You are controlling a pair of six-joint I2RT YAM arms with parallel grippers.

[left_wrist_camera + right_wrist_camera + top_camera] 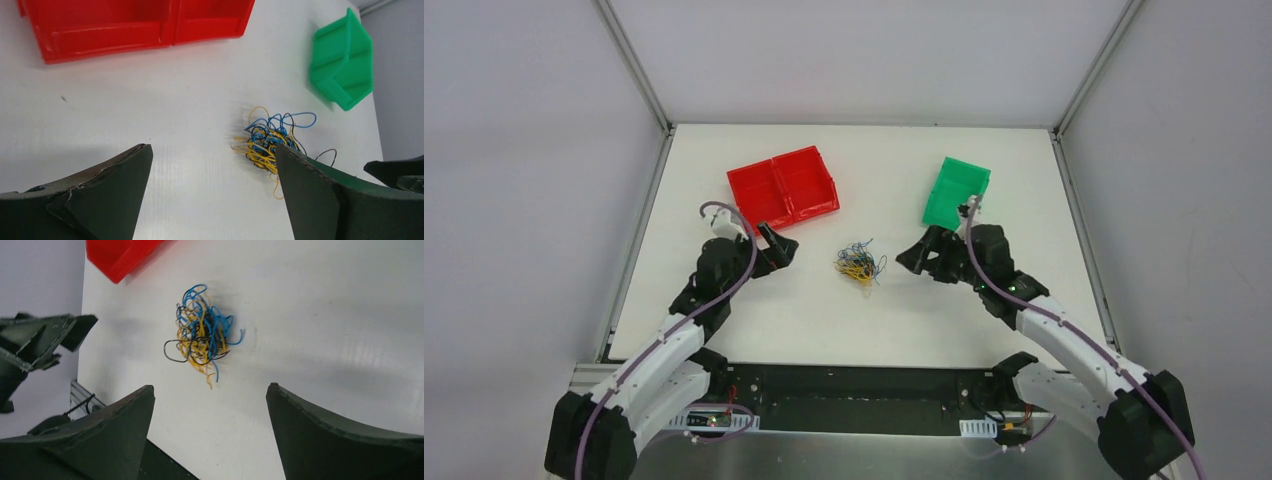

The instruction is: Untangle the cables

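Note:
The cables (pixel 860 263) lie in one small knotted clump of yellow, blue and black wires at the table's centre. In the left wrist view the cables (pixel 270 140) sit just ahead of the right finger, partly behind it. From the right wrist the cables (pixel 200 337) show ahead of the fingertips, a black loop sticking out on one side. My left gripper (pixel 780 245) hovers open to the left of the clump, nothing between its fingers. My right gripper (pixel 916 256) stands open to the right of it, also holding nothing.
A red two-compartment bin (pixel 784 186) sits behind the left gripper. A green bin (pixel 956 191) stands upright behind the right gripper. The table's white surface ends at metal rails left and right, and at a dark base plate (pixel 854 395) at the front.

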